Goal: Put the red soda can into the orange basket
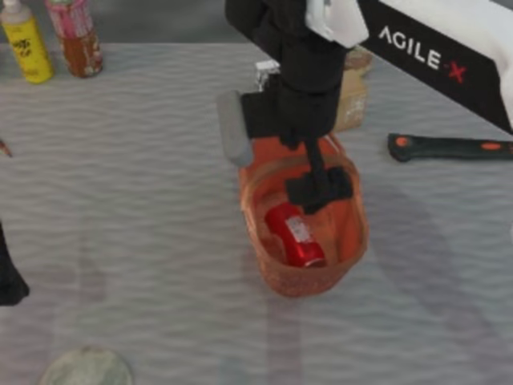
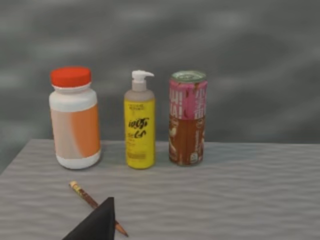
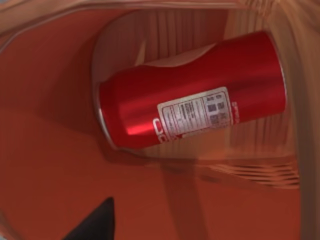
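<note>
Right tool (image 1: 319, 192) is hanging inside the orange basket (image 1: 354, 241), over its far end, and the red soda can (image 1: 295, 234) is lying on its side on the basket floor just nearer the camera than the fingertips, apart from them. Nothing is sitting between the fingers, so the tool is holding nothing; whether the fingers are spread or drawn together I cannot tell from these views. In the right wrist view the red soda can (image 3: 192, 97) is filling only part of the upper picture, label facing up, with its long axis running roughly along the basket's length and the woven wall (image 3: 45, 100) curving around it.

By my reading the can is already delivered, so the coming move is a lift out, and what it turns on is that the can is lying beside the tool rather than under it, leaving a straight rise free, provided the arm is clearing the rim.

Left tool (image 1: 10, 281) is sitting parked at the left edge of the counter (image 1: 128, 200), well apart from the basket, facing a pink-labelled drink can (image 2: 187, 118), a yellow pump bottle (image 2: 139, 125) and a red-capped jar (image 2: 74, 117).
</note>
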{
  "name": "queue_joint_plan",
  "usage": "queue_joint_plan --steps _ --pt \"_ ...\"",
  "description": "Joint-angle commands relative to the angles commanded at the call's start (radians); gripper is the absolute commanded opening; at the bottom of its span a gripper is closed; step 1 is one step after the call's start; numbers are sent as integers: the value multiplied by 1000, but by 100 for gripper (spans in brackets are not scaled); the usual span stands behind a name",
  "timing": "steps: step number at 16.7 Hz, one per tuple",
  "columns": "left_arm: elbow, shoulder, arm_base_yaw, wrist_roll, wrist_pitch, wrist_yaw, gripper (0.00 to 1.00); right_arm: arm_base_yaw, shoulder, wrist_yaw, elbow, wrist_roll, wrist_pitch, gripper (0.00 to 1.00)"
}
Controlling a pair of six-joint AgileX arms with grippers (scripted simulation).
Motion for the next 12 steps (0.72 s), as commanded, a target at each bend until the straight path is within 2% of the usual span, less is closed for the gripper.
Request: queue_joint_plan --steps 1,12 --pt "0 0 0 0 0 0 100 0 0 0 0 0 0 100" --pt "0 0 0 0 0 0 100 0 0 0 0 0 0 17"
